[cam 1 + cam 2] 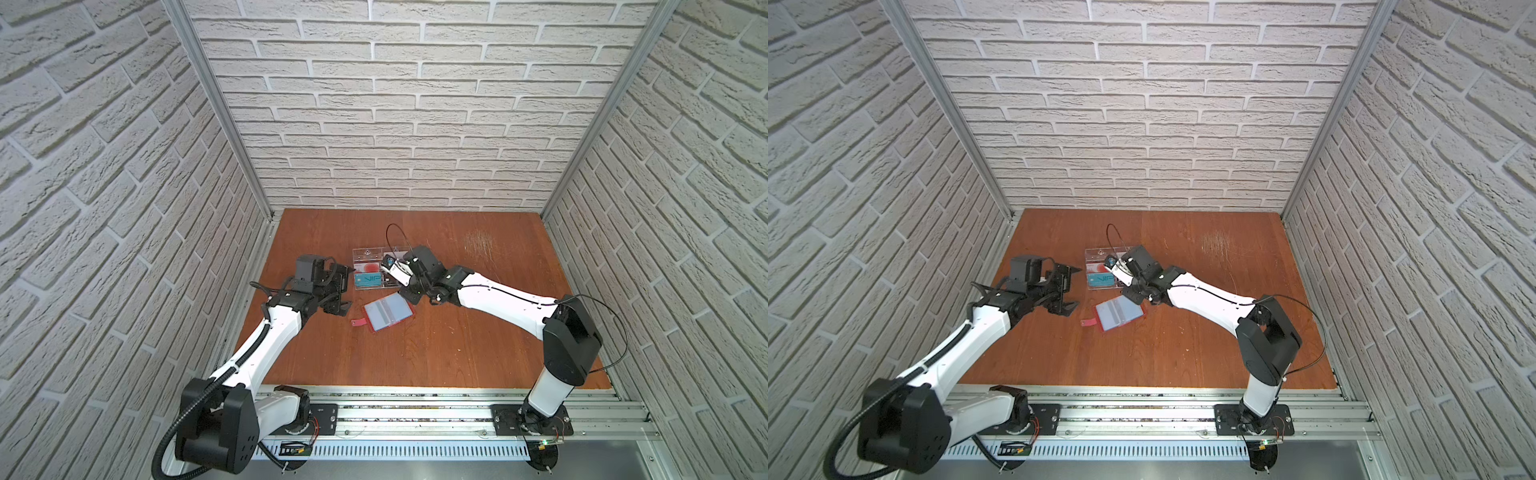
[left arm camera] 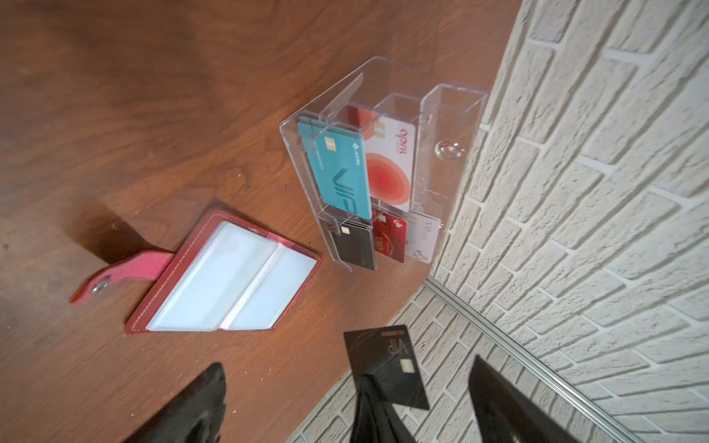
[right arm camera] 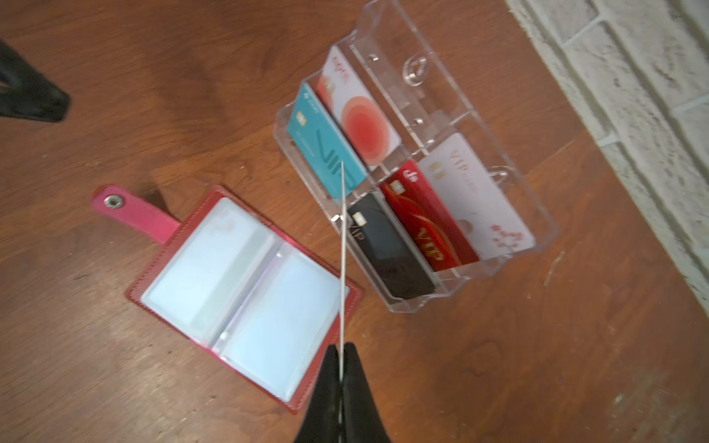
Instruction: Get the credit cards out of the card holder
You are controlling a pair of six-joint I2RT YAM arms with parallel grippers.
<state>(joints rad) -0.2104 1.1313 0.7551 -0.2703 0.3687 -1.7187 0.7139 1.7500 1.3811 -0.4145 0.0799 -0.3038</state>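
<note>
- While my right jaws are clamped on one end of a black credit card (image 2: 387, 364), holding it in the air clear of the worktop (image 3: 498, 364), my left jaws stand wide apart and empty, off to the side.
- The card holder (image 3: 238, 291) lies open and flat, just beside the acrylic tray (image 3: 422, 96). Its visible sleeves look empty (they are cloudy, so I cannot swear to it).
- Risk one: such a small bite on a thin, slick card could let it swivel or slide out if I swing fast.
- Risk two: if I lower it edge-first, I could catch a tray divider and shove the light tray, or disturb the cards in it.
- Risk three: one compartment next to the holder already has another black card (image 3: 387, 249). Dropping mine onto it may leave it perched on the rim.
</note>
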